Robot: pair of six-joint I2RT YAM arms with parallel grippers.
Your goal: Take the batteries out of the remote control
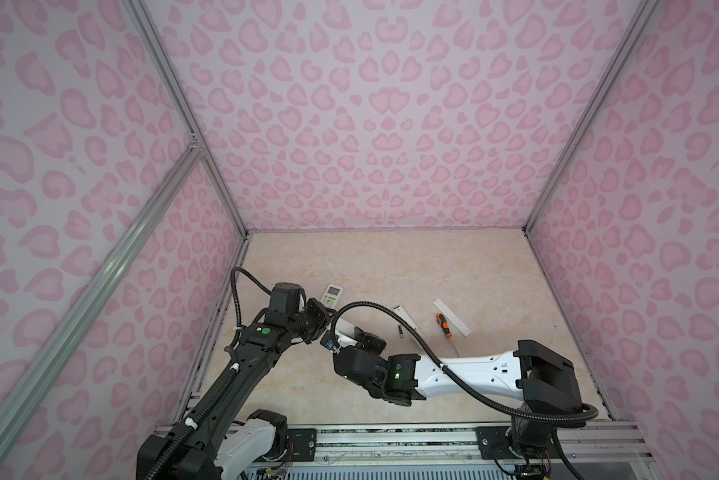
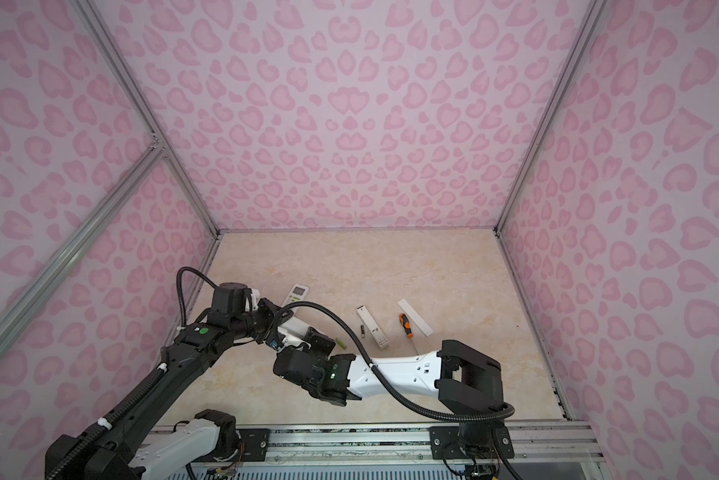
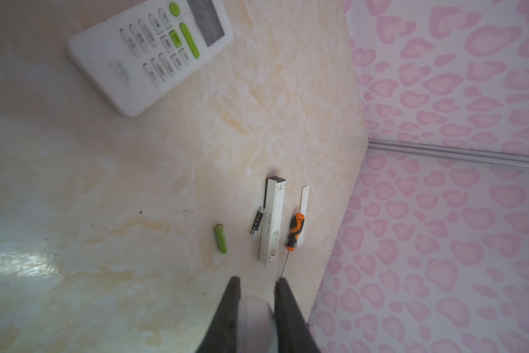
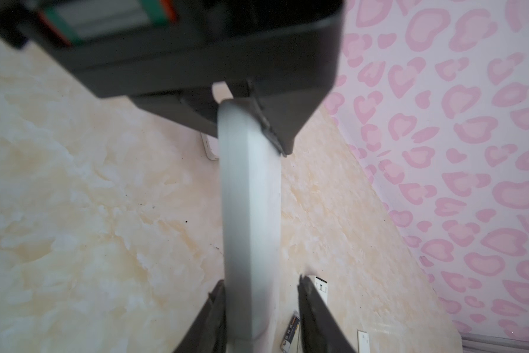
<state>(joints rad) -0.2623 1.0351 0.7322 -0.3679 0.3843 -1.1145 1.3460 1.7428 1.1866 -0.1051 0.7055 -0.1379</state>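
- Lying flat and loose on the surface [image 2: 391, 266]: green battery [image 3: 221, 238] and black battery [image 3: 257, 224], near each other but not touching, right of the arms' meeting point.
- Long axes of both run roughly front-to-back, about parallel to the slim remote [image 3: 272, 220]. The green one is slightly slanted in a top view.
- Black battery sits just beside the slim remote's long edge; cannot tell if they touch.
- Screwdriver [image 3: 295, 230] lies between the slim remote and a white strip [image 3: 304, 214], with its handle against the strip.
- Held remote [image 4: 251, 214] spans the two end effectors, long axis running from one to the other, on a diagonal in both top views. Its cells are not visible.
- Left end effector [image 3: 257, 279]: clenched on one end of the held remote, fingers tight on both sides.
- Right end effector [image 4: 260, 279]: released; one finger is against the held remote, the other stands off with a clear gap.
- Wide remote [image 3: 150, 52] lies face up left of the surface's centre, beyond the left arm.
- Room: bare surface runs from the items to the back wall [image 2: 349, 124], and a bare band runs from the white strip to the right wall [image 2: 640, 249].
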